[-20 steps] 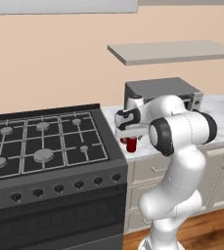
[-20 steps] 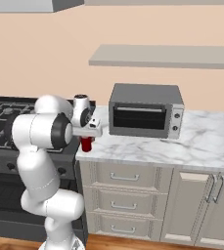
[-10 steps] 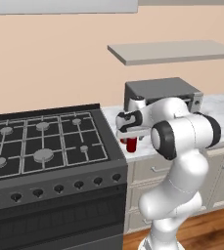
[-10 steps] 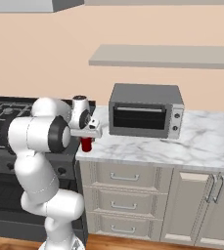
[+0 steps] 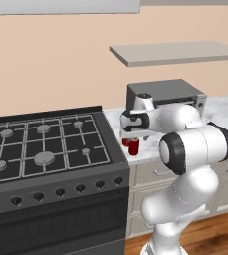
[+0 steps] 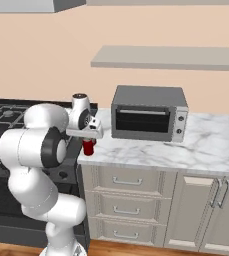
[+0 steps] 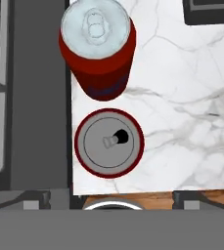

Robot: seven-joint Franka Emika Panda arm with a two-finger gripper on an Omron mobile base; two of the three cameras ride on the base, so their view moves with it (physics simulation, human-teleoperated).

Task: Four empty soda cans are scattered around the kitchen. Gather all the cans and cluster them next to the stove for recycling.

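Two red soda cans stand upright on the marble counter [image 7: 182, 122], right beside the stove [image 7: 30, 97]. One can [image 7: 108, 142] is directly below my hand, the other can [image 7: 97, 46] stands just beyond it, almost touching. My gripper [image 7: 111, 200] hovers over them, open, with its fingertips [image 7: 35, 200] set much wider than a can and nothing held. From the base, the gripper [image 5: 133, 135] hangs above a red can [image 5: 134, 146] at the counter's edge next to the black stove [image 5: 41, 149]. The right base view shows the gripper [image 6: 88, 135] over the can [image 6: 89, 147].
A grey countertop oven [image 6: 148, 114] stands on the counter just right of the cans, also seen as the oven [image 5: 165, 92]. A wall shelf [image 6: 166, 56] hangs above it. Drawers and cabinet doors [image 6: 131, 205] lie below the counter.
The jaws have spread a little wider. The hand has stayed over the cans, and the cans have not moved.
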